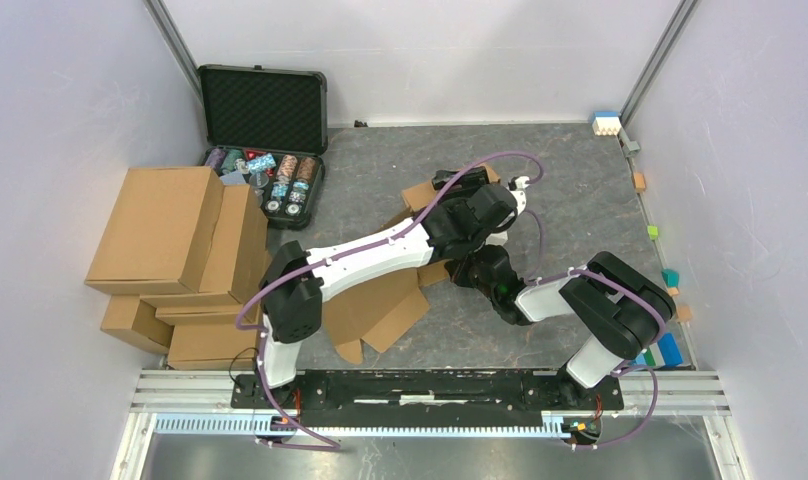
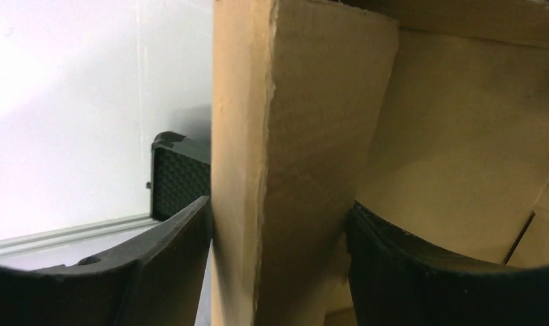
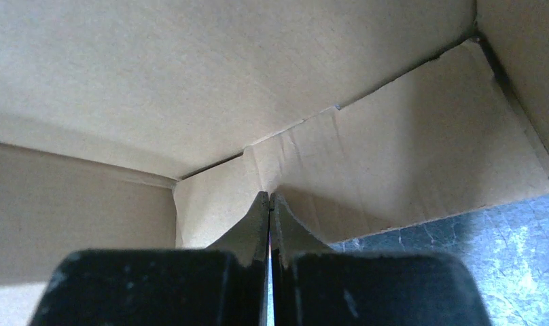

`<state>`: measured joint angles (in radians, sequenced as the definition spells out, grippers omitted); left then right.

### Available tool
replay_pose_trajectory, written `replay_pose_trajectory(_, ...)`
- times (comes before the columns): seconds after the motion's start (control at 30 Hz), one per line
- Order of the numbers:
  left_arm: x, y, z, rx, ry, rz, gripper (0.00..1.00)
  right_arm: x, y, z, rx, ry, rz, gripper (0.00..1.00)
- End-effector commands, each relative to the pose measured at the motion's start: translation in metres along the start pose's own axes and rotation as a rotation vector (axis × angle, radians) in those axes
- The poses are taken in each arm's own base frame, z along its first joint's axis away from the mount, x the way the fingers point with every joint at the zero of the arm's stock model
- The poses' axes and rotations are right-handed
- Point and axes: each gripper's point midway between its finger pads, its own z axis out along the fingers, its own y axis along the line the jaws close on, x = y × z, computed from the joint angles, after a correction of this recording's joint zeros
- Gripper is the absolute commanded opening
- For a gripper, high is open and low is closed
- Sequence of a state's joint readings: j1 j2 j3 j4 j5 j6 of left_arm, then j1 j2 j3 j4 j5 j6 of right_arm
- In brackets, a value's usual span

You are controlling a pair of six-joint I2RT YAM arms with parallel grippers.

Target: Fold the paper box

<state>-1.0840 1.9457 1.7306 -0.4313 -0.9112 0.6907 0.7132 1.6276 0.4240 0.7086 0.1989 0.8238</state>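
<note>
Tabletop (image 1: pixel 580 170): grey.
Paper box (image 1: pixel 380 300): likely light, stiff; pinch edges.
Left gripper (image 2: pixel 280 204): spread astride 1 o'clock flap (image 2: pixel 306 136).
Right gripper (image 3: pixel 270 197): closed, empty.

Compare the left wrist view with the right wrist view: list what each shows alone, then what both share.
Left wrist only: the left gripper open with a flap between its fingers, and the black case behind. Right wrist only: the right gripper shut, a creased panel, the grey table. Both: brown cardboard of the paper box.
</note>
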Motion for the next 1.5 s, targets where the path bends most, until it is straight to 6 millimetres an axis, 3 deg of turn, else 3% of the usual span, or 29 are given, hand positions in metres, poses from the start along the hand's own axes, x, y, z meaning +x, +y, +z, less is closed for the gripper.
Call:
replay_pose_trajectory(0.0, 0.001, -0.008, 0.011, 0.074, 0.01, -0.063, 0.75, 0.019, -0.014, -0.007, 0.037, 0.077, -0.032, 0.0)
replay_pose_trajectory(0.17, 0.001, -0.009, 0.009, 0.103, 0.014, -0.083, 0.81, 0.019, -0.013, -0.007, 0.033, 0.078, -0.033, 0.0)
replay_pose_trajectory(0.4, -0.008, -0.008, -0.015, 0.276, -0.057, -0.177, 0.99, 0.018, -0.013, -0.008, 0.034, 0.078, -0.037, 0.0)
replay_pose_trajectory(0.6, -0.013, -0.008, -0.043, 0.532, -0.137, -0.3, 1.0, 0.019, -0.013, -0.008, 0.034, 0.083, -0.038, 0.0)
replay_pose_trajectory(0.87, -0.018, -0.004, -0.08, 0.722, -0.214, -0.385, 1.0, 0.019, -0.013, -0.008, 0.033, 0.087, -0.043, 0.0)
replay_pose_trajectory(1.0, -0.03, -0.008, -0.104, 0.846, -0.276, -0.419, 1.0, 0.019, -0.013, -0.007, 0.035, 0.089, -0.043, 0.0)
replay_pose_trajectory(1.23, -0.043, 0.007, -0.134, 0.941, -0.355, -0.48, 1.0, 0.019, -0.013, -0.007, 0.037, 0.09, -0.046, 0.0)
replay_pose_trajectory(1.47, -0.056, 0.037, -0.167, 1.096, -0.481, -0.607, 1.0, 0.018, -0.013, -0.006, 0.036, 0.093, -0.046, 0.0)
